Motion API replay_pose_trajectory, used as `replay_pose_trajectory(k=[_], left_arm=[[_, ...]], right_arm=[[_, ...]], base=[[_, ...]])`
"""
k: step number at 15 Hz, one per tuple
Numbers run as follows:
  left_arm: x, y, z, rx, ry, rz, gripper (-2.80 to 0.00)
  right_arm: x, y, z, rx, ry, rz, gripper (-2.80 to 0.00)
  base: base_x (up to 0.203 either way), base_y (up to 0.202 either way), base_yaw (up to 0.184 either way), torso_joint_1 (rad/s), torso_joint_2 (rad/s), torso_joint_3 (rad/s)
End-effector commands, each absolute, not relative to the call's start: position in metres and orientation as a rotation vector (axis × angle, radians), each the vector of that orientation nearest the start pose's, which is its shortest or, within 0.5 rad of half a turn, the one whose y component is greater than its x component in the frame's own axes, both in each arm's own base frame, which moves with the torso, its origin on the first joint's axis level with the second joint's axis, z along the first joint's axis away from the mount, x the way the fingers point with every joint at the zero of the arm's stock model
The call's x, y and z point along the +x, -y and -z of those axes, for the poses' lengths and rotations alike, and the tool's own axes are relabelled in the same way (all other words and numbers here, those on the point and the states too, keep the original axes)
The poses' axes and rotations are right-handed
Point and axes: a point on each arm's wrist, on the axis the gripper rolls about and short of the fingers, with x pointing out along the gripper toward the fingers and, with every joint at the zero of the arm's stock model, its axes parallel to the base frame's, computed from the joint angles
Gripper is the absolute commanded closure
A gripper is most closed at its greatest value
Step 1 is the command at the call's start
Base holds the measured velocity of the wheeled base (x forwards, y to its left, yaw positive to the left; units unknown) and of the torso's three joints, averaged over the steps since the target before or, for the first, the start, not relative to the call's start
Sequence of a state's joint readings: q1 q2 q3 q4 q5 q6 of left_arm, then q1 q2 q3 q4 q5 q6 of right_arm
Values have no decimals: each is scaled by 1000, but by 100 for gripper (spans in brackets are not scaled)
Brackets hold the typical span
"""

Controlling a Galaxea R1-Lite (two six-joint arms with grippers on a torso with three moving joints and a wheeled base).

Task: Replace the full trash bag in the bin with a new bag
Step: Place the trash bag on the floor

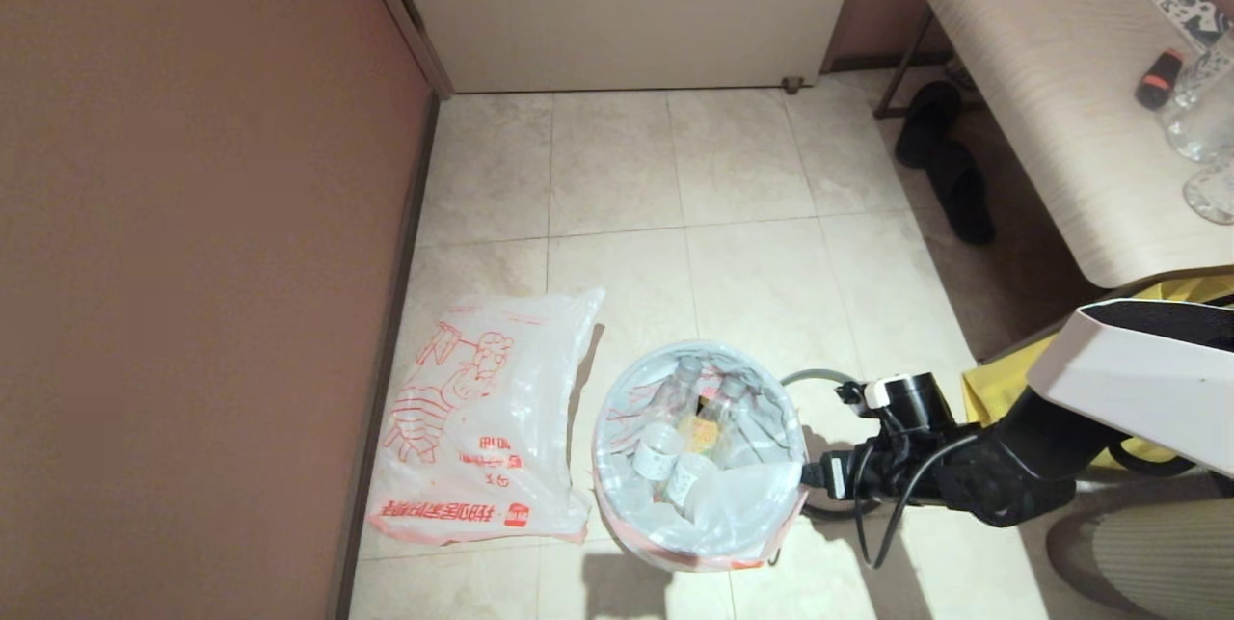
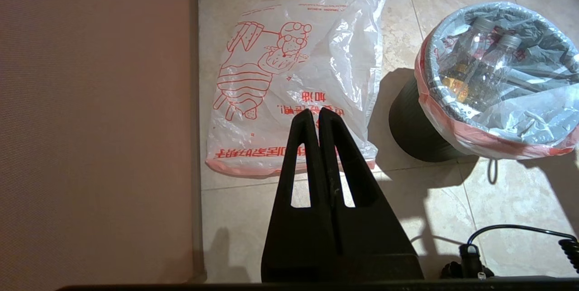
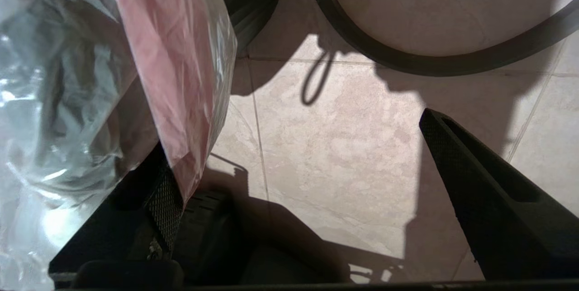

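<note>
Here, nearest the robot, the right gripper [image 1: 805,477] sits low at the right side of the small round black plastic bin [image 2: 409,128], its fingers [image 3: 493,200] spread wide and holding nothing; one is partly covered by the draped pink-red rim of the full thin translucent white trash bag [image 1: 718,504], which still lines the bin and holds clear plastic bottles [image 1: 689,417]. A loose grey hoop [image 3: 407,60] lies on the tiled floor [image 1: 733,186] beside the bin. The left gripper [image 2: 315,116] hangs pressed shut and empty. Left of the bin, the new white plastic bag printed with red characters [image 1: 482,427] lies flat by the wall.
</note>
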State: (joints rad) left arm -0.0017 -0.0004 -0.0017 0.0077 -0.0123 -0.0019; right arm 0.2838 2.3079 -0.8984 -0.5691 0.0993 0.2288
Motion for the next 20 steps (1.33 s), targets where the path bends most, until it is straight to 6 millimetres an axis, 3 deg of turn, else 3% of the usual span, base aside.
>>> replay_pose_trajectory(k=[1, 6, 9, 12, 15, 20], left_arm=[[-23, 0, -75, -3, -6, 14, 0], [-23, 0, -75, -3, -6, 14, 0], [-23, 0, -75, -3, -6, 14, 0], [-23, 0, -75, -3, -6, 14, 0], [-23, 0, -75, -3, -6, 14, 0], [-23, 0, -75, -3, -6, 14, 0]], right_arm=[[360, -108, 21, 122, -886, -250, -280], [369, -113, -2, -279, -819, -64, -280], [373, -112, -5, -507, -807, 53, -280], [376, -113, -2, -621, -784, 151, -280], [378, -115, -12, -651, -720, 173, -280], [371, -127, -50, -650, -623, 198, -280]], base=[[0, 0, 0, 0, 0, 0], [0, 0, 0, 0, 0, 0], [0, 0, 0, 0, 0, 0], [0, 0, 0, 0, 0, 0], [0, 0, 0, 0, 0, 0], [0, 0, 0, 0, 0, 0]])
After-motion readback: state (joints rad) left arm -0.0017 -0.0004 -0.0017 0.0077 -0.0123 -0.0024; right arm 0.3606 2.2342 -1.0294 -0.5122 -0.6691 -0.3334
